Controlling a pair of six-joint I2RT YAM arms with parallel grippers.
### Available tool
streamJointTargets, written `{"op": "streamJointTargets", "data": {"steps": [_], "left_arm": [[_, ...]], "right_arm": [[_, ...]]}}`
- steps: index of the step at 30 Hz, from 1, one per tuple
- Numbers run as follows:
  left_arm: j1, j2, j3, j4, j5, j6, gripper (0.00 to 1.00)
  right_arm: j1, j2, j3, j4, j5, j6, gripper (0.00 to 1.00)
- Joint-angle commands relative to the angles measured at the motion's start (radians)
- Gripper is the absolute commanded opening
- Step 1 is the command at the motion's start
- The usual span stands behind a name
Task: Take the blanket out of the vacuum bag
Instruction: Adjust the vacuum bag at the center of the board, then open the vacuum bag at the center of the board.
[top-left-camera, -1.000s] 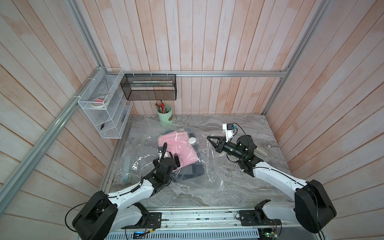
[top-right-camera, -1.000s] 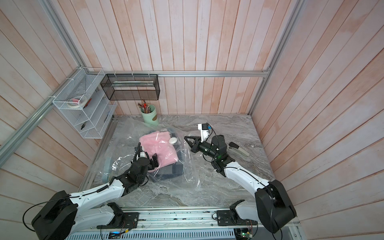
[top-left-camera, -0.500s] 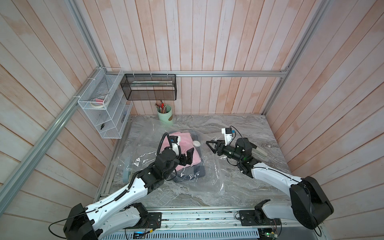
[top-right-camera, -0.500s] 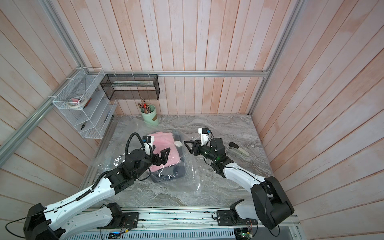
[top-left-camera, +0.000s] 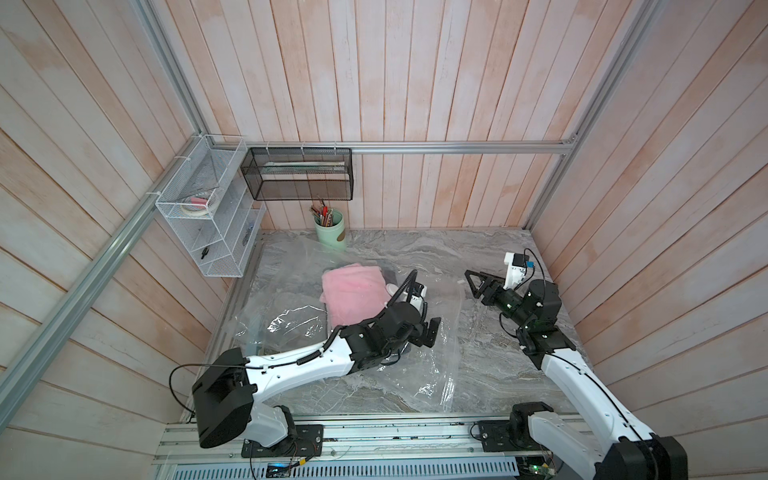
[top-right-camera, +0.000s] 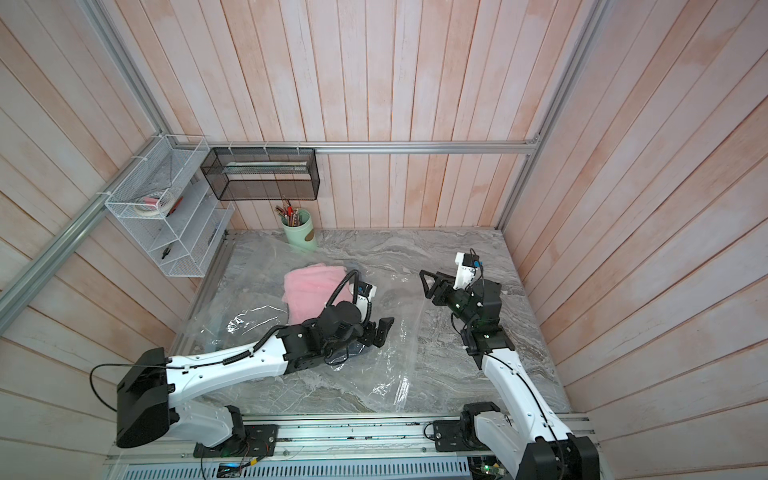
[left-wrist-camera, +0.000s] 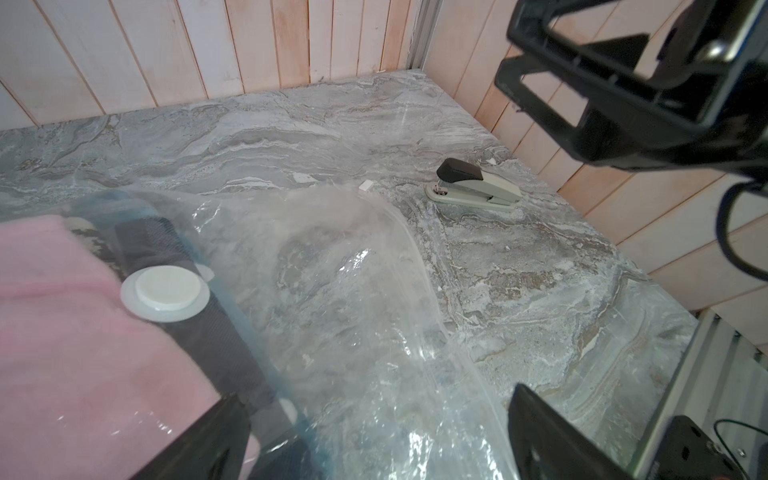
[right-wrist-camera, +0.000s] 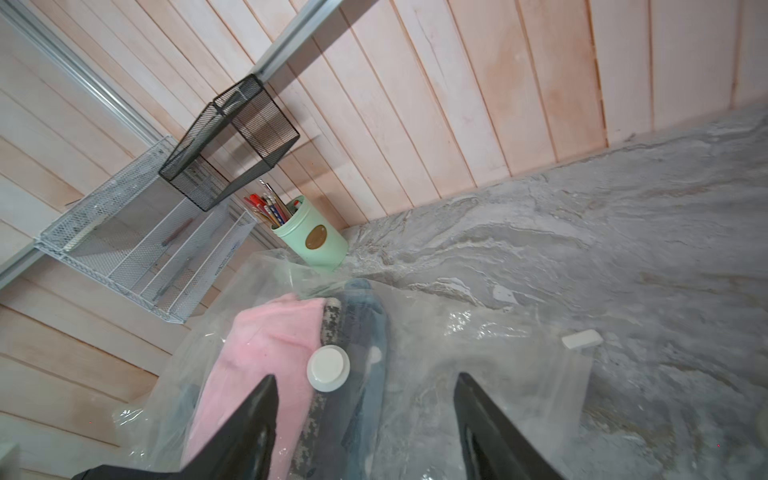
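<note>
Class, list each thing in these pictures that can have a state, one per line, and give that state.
vacuum bag, lying crumpled, not yet emptied.
pink blanket, folded, inside the bag.
valve cap, seated on the bag.
left gripper, open, empty, over the bag.
right gripper, open, empty, raised.
stapler, closed, lying flat.
pen cup, upright, holding pens.

Glossy plastic vacuum bag (top-left-camera: 436, 374), fluffy cloth blanket (top-left-camera: 353, 295)
</note>
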Motion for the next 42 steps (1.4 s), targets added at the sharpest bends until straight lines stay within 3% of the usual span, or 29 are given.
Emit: {"op": "streamJointTargets", "data": {"steps": [1, 7, 14, 19, 23, 27, 33, 42], "left_arm": [[-0.024, 0.066, 0.108, -0.072, -0.132, -0.016, 1.0], [-0.078, 0.284, 0.361, -0.259, -0.224, 0.002, 1.0], [-0.1, 0.463, 0.518, -0.377, -0.225, 0.006, 1.0], [-0.102, 0.553, 0.594, -0.418, -0.184, 0.041, 1.0], [-0.103, 0.595, 0.644, -0.439, -0.166, 0.059, 1.0], [-0.103, 0.664, 0.735, -0.516, -0.174, 0.074, 1.0], [-0.103, 0.776, 0.886, -0.624, -0.152, 0.096, 1.0], [-0.102, 1.012, 1.227, -0.98, -0.419, 0.02, 1.0]], "right_arm": [[-0.046, -0.047, -0.064, -0.134, 0.046, -0.021, 0.68], [-0.162, -0.124, -0.212, -0.138, 0.077, 0.016, 0.7], [-0.446, -0.168, -0.271, -0.193, 0.037, -0.01, 0.75], [-0.649, -0.159, -0.306, -0.182, -0.106, -0.044, 0.77], [-0.745, -0.135, -0.342, -0.152, -0.209, -0.066, 0.77], [-0.765, -0.11, -0.349, -0.109, -0.276, -0.053, 0.77], [-0.769, -0.125, -0.365, -0.104, -0.277, -0.05, 0.77], [-0.773, -0.134, -0.375, -0.084, -0.302, -0.042, 0.78]]}}
